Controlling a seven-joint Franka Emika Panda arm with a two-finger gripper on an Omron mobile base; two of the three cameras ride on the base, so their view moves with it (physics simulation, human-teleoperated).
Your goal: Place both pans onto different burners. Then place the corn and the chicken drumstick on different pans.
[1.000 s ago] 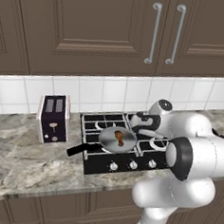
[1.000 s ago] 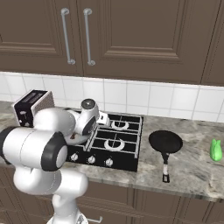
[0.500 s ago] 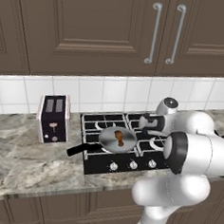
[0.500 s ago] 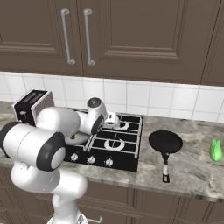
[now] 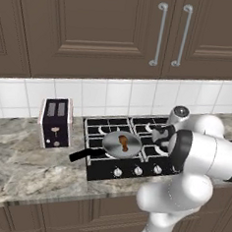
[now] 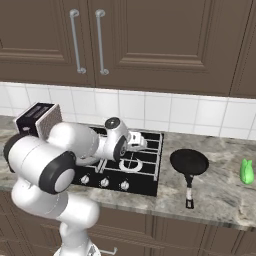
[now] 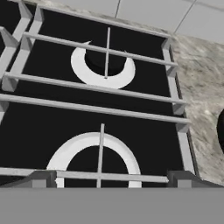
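Fingers of the gripper [image 6: 141, 143] stand spread wide and empty above the right side of the hob [image 6: 150, 176]. On the counter [image 5: 19, 174], left of the hob, stands a toaster [image 5: 55, 122]. The chicken drumstick [image 5: 123, 142] lies in the silvery pan [image 5: 121, 144] on a front left burner. The black pan [image 6: 189, 162] sits on the counter right of the hob, and the green corn [image 6: 246, 171] lies further right. The arm bends low over the hob.

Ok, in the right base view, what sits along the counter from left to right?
Toaster → black gas hob → black frying pan → small green item at the far right; what the green item is I can't tell.
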